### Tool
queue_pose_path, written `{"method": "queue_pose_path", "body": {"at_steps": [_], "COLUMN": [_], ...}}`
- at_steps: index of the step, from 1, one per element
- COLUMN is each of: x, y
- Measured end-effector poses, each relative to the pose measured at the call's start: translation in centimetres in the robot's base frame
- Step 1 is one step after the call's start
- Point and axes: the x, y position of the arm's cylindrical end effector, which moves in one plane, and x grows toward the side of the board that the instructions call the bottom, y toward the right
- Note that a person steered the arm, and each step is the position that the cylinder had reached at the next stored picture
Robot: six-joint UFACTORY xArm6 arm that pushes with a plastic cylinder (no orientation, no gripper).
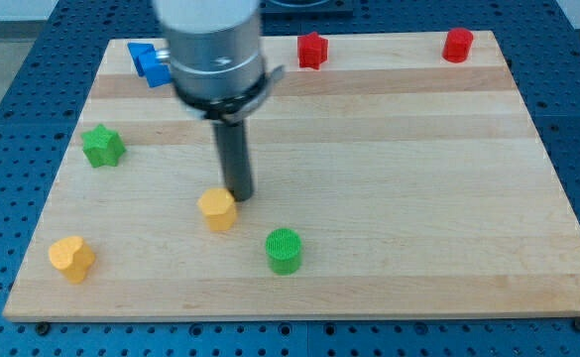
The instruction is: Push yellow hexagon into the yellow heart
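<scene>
Our rod carries no gripper, so nothing is held; my tip point(240, 195) touches the yellow hexagon point(217, 209) at its far right; the yellow heart point(71, 258) lies well apart, near left.

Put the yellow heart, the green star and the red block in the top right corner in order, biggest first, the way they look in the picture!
1. Yellow heart
2. Green star
3. Red block

The heart and star look close in size, so that order is shaky. The heart sits nearest the camera and the red block farthest, which may explain some of the difference.
</scene>
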Motion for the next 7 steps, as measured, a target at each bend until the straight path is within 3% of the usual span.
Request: {"method": "queue_pose_path", "body": {"at_steps": [1, 3, 6, 7], "x": [1.5, 2.1, 5.8, 3.7], "y": [-2.9, 5.2, -6.7, -4.3]}}
